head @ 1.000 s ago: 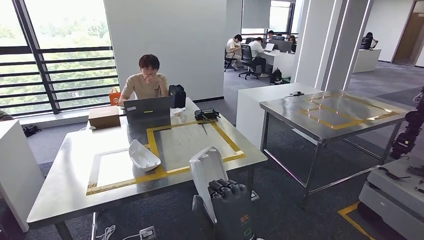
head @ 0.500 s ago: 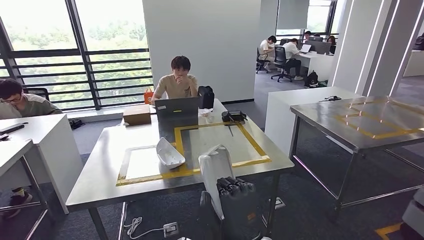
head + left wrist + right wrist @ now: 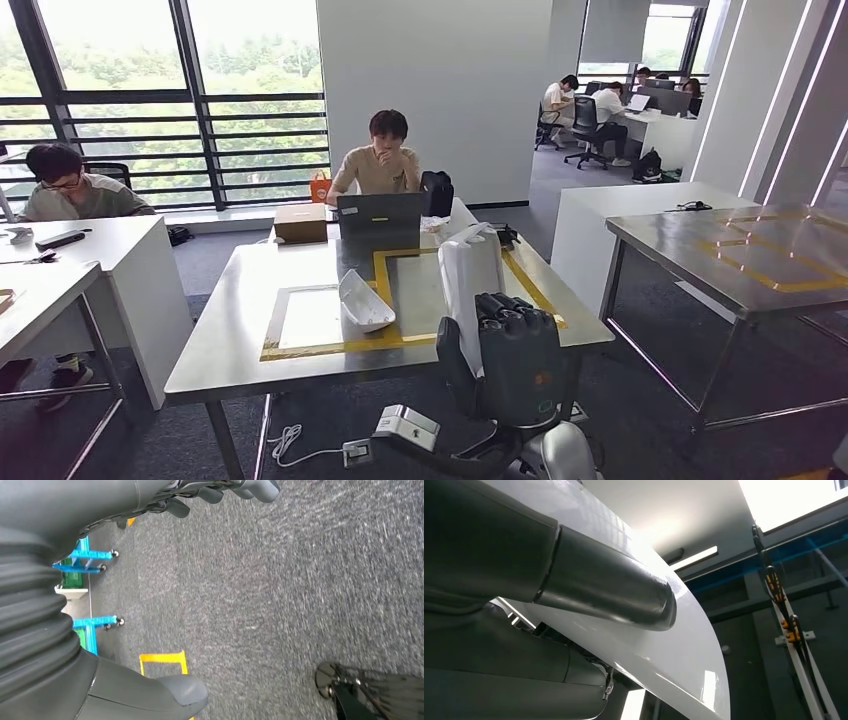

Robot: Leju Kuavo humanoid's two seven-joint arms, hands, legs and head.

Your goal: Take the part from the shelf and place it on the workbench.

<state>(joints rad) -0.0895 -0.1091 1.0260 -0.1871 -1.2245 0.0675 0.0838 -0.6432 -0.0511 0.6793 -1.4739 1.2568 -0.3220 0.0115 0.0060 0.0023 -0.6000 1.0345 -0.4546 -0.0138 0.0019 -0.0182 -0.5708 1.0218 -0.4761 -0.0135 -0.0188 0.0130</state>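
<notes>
Right hand (image 3: 515,345) gripping smooth white curved part (image 3: 468,270), glossy underside in right wrist view, left hand (image 3: 220,490) empty, fingers apart, over grey carpet (image 3: 280,590)

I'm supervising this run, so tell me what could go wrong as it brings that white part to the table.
The white part stands tall in the right hand; it could slip or tip when set down. Another white part and a laptop already sit on the workbench, so the new one might knock them.
</notes>
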